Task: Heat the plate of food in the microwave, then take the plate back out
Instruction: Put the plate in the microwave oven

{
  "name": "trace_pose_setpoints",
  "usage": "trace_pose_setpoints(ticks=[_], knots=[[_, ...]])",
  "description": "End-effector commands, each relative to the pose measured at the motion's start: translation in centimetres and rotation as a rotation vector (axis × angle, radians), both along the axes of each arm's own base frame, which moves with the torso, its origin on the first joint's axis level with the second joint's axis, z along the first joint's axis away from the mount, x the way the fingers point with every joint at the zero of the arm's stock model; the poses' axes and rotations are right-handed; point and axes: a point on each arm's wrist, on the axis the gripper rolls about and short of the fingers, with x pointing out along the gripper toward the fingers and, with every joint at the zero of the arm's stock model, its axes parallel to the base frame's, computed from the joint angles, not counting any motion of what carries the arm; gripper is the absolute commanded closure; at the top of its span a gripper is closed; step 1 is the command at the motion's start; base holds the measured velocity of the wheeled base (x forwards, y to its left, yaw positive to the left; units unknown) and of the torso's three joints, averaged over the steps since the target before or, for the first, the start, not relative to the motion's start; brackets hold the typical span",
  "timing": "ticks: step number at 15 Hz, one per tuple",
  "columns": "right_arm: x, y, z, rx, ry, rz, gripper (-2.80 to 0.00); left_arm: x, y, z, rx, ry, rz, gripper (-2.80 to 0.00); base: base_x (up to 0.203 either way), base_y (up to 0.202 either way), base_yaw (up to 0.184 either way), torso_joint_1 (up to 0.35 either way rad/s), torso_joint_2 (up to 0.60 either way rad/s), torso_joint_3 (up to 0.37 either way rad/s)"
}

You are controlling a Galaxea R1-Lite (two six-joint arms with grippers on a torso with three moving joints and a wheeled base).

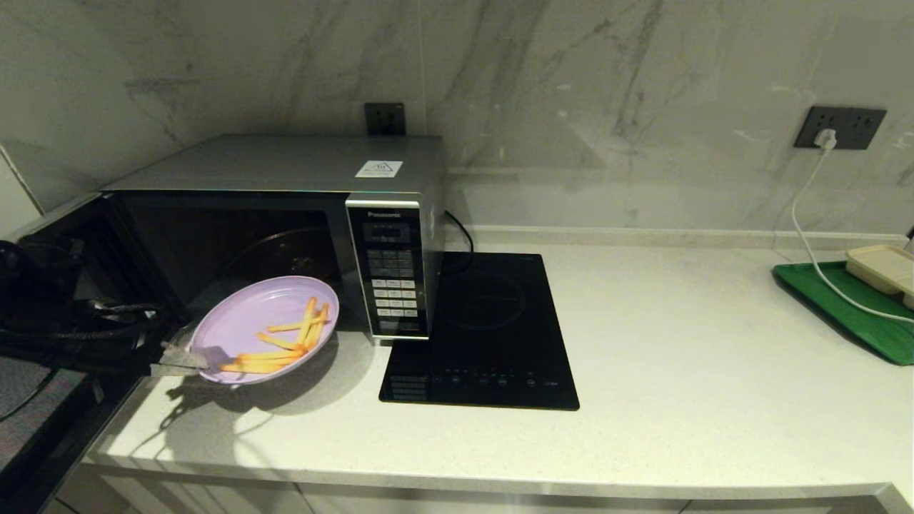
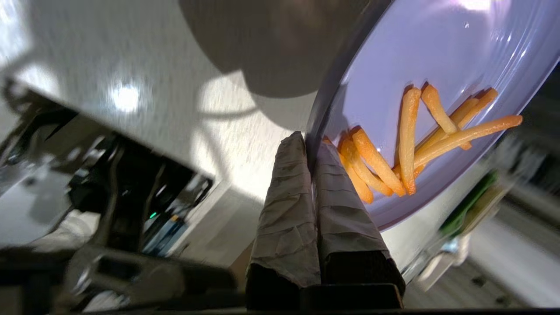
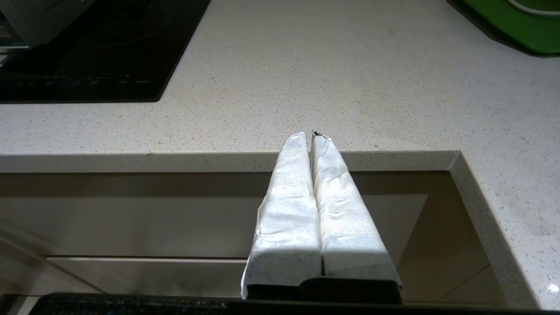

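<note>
Head view is showing the plate of food hanging tilted over the worktop before the open microwave, fries sliding low. Left tool is pinching its rim edge-on to carry it; right tool is idling closed, empty, beyond the worktop's edge.

A home kitchen is shown. A speckled pale stone countertop is backed by a grey-veined marble wall, into which dark power sockets are set, one with a white plug and cable. A silver Panasonic microwave is stood on the counter with its door swung open, and a flat black induction hob is placed just beside it. A green tray bearing a beige container is kept near the right edge. Cabinet fronts are seen under the counter.
</note>
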Motion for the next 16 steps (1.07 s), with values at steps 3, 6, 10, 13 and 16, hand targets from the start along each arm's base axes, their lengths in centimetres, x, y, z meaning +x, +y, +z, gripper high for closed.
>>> trace_pose_setpoints(ticks=[3, 6, 10, 13, 16], knots=[[0.0, 0.0, 0.0, 0.0, 0.002, 0.0, 0.0, 1.9, 1.2, -0.4, 0.016, 0.011, 0.126, 0.0, 0.0, 0.0, 0.0, 0.0, 0.0, 0.0], [0.0, 0.0, 0.0, 0.0, 0.002, 0.0, 0.0, 2.7, 1.5, -0.1, -0.019, 0.019, 0.205, 0.0, 0.0, 0.0, 0.0, 0.0, 0.0, 0.0], [0.0, 0.0, 0.0, 0.0, 0.002, 0.0, 0.0, 4.1, 1.2, 0.1, -0.076, 0.028, 0.269, 0.0, 0.0, 0.0, 0.0, 0.0, 0.0, 0.0], [0.0, 0.0, 0.0, 0.0, 0.002, 0.0, 0.0, 4.9, 0.3, 0.2, -0.115, 0.041, 0.307, 0.0, 0.0, 0.0, 0.0, 0.0, 0.0, 0.0], [0.0, 0.0, 0.0, 0.0, 0.002, 0.0, 0.0, 6.0, -1.4, -0.2, -0.088, 0.073, 0.365, 0.0, 0.0, 0.0, 0.0, 0.0, 0.0, 0.0]])
